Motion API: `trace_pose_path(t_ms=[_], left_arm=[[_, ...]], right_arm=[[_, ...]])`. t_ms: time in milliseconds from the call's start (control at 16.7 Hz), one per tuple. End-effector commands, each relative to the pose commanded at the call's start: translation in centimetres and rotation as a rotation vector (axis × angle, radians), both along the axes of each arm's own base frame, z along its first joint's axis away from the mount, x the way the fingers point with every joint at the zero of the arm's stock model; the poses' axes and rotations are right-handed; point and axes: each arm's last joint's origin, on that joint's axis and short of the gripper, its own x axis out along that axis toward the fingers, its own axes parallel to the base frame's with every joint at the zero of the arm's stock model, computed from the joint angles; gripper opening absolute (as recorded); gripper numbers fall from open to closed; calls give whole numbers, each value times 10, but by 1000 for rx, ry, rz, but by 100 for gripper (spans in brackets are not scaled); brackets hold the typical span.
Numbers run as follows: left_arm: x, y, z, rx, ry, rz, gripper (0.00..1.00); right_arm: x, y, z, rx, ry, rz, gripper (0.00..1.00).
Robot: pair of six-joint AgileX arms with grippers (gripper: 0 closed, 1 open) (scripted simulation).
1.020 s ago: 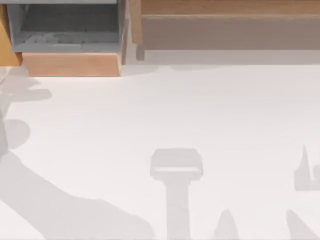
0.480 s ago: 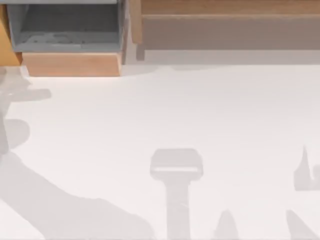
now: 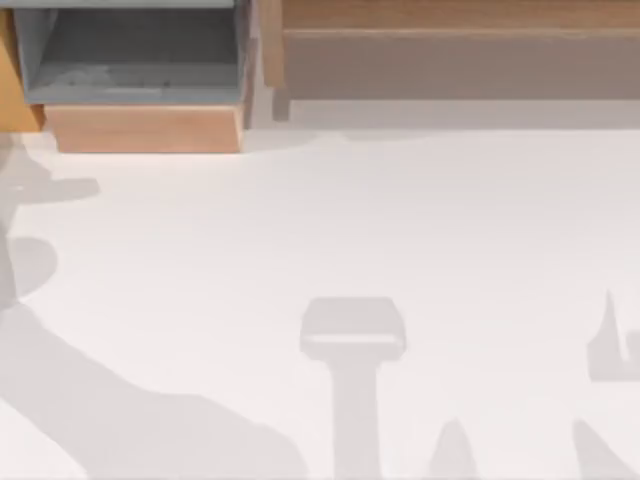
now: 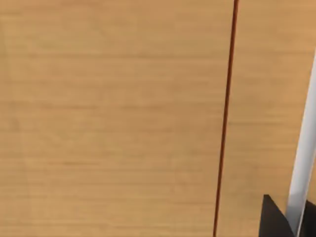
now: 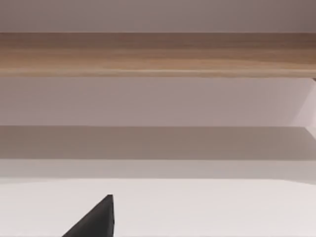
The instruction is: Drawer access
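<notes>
The drawer [image 3: 14,85] is a narrow orange-brown wood sliver at the top view's far left edge, cut off by the frame. In the left wrist view my left gripper [image 4: 291,222] is pressed close to an orange-brown wood panel [image 4: 113,118] crossed by a thin dark red seam [image 4: 224,123]. A white bar [image 4: 303,163] runs past the gripper's dark tip. In the right wrist view my right gripper [image 5: 94,221] hangs low over the white table, facing a wood shelf edge [image 5: 158,54].
A second, grey-lined drawer [image 3: 135,60] with a paler tan front [image 3: 145,128] stands pulled out at the back left. A long wood cabinet [image 3: 460,50] runs along the back right. Arm shadows lie over the white table [image 3: 400,220].
The shadow patches at the table's left edge have shifted slightly. Both drawers and the right-hand shadows stay where they were.
</notes>
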Motion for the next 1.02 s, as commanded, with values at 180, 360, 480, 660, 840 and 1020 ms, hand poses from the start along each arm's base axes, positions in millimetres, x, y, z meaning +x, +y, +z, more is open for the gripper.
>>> trace_pose_path(t_ms=[180,360,480,660,840,1020], left_arm=[[0,0,0,0,0,0,0],[-1,2,-5,-12,16,4,0],[-8,3,-2,-6,6,7,0],[-24,3,-3,-11,12,2,0],[-39,3,-8,-21,29,3,0],[-57,3,-7,-18,25,3,0]], right_arm=[[0,0,0,0,0,0,100],[0,0,0,0,0,0,100],[0,0,0,0,0,0,100],[0,0,0,0,0,0,100],[0,0,0,0,0,0,100],[0,0,0,0,0,0,100]])
